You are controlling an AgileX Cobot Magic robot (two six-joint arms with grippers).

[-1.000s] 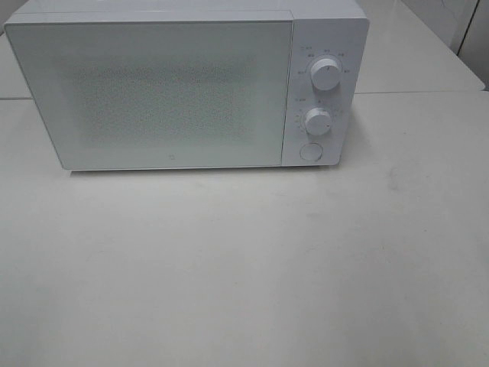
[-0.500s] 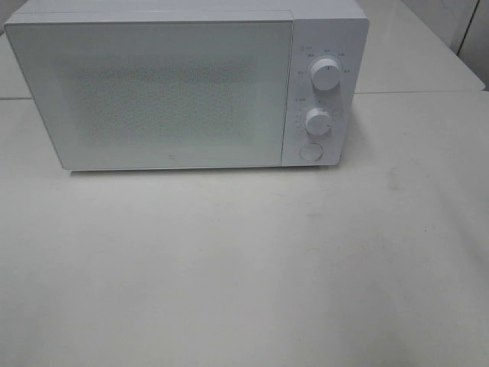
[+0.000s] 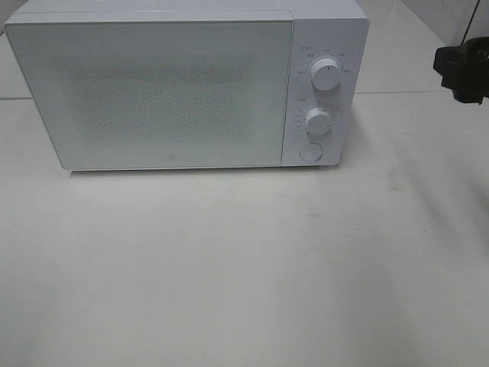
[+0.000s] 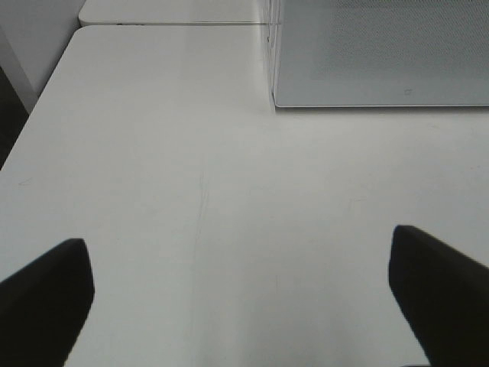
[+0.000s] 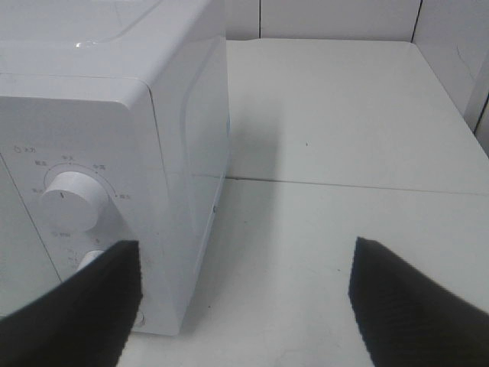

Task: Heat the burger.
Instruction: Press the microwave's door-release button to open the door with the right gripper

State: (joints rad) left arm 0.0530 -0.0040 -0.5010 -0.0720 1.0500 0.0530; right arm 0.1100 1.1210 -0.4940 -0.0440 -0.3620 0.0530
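Observation:
The burger is out of view in every frame. A white microwave (image 3: pixel 176 92) stands at the back of the table with its door shut; it also shows as the microwave (image 4: pixel 382 53) and the microwave (image 5: pixel 114 115) in the wrist views. My right gripper (image 5: pixel 244 302) is open with nothing between its fingers. It hovers to the right of the microwave's control panel and shows as the right gripper (image 3: pixel 461 74), a dark shape at the right edge. My left gripper (image 4: pixel 241 298) stands wide open over bare table, in front of the microwave's left corner.
The control panel carries an upper knob (image 3: pixel 327 76), a lower knob (image 3: pixel 317 121) and a round button (image 3: pixel 310 151). The white table (image 3: pixel 244 267) stretches in front of the microwave. A seam between table tops (image 3: pixel 412 92) runs behind on the right.
My right gripper has come into the exterior high view at the right edge; it was not visible before. The microwave has not moved.

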